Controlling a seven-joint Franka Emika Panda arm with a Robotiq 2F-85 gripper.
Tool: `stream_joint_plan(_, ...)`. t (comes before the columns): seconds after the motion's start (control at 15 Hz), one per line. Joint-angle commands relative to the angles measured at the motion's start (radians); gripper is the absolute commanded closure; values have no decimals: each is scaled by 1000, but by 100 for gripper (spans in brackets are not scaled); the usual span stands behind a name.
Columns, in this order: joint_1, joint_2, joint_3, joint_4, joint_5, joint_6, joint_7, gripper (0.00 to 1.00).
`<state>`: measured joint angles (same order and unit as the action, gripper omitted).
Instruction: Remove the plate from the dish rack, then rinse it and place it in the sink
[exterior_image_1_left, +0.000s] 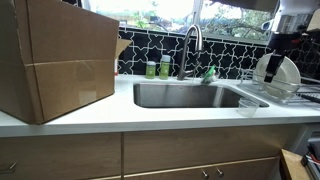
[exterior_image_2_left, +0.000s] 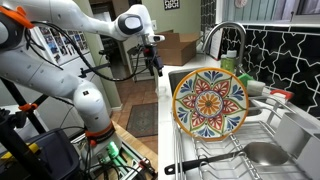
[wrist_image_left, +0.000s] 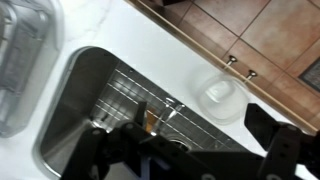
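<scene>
Gripping Thin, Lifting Straight: Where It Could Slip

Standing on edge in the rack (exterior_image_2_left: 235, 150), the plate (exterior_image_2_left: 210, 103) shows a patterned face in an exterior view, and nothing touches it. The gripper (wrist_image_left: 200, 165) hangs high over the sink (exterior_image_1_left: 185, 95), well apart from the plate, its fingers (wrist_image_left: 110, 152) spread wide with nothing between them in the wrist view.

Only the thin rim offers itself, so a shallow or off-centre pinch would probably let the plate swing or slide out. A lift that is not straight could catch the rim on the wires and drag the rack along. The faucet (exterior_image_1_left: 192, 45) arches close to the path to the sink; a wide swing may knock the plate against it. Wet, it would be slicker, and a drop onto steel could chip it. The clear bowl (wrist_image_left: 220, 92) beside the sink's edge looks easy to clip.
</scene>
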<state>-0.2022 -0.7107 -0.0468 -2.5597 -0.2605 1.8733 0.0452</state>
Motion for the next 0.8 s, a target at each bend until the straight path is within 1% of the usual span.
stream_joint_plan(0.0, -85, -51, -3, 37, -190, -117, 11, 0)
stream_joint_plan(0.13, -123, -66, -13, 63, -299, -159, 27, 0)
stream_joint_plan(0.2, -141, -75, -24, 72, -347, -156, 50, 0)
stream_joint_plan(0.27, -155, -86, -49, 80, -373, -133, 80, 0)
stream_joint_plan(0.33, -100, -61, -47, 79, -333, -147, 53, 0)
stream_joint_plan(0.47, -102, -67, -60, 88, -341, -147, 52, 0)
stream_joint_plan(0.67, -88, -60, -56, 87, -339, -146, 53, 0)
stream_joint_plan(0.73, -136, -37, -65, 96, -351, -156, 131, 0)
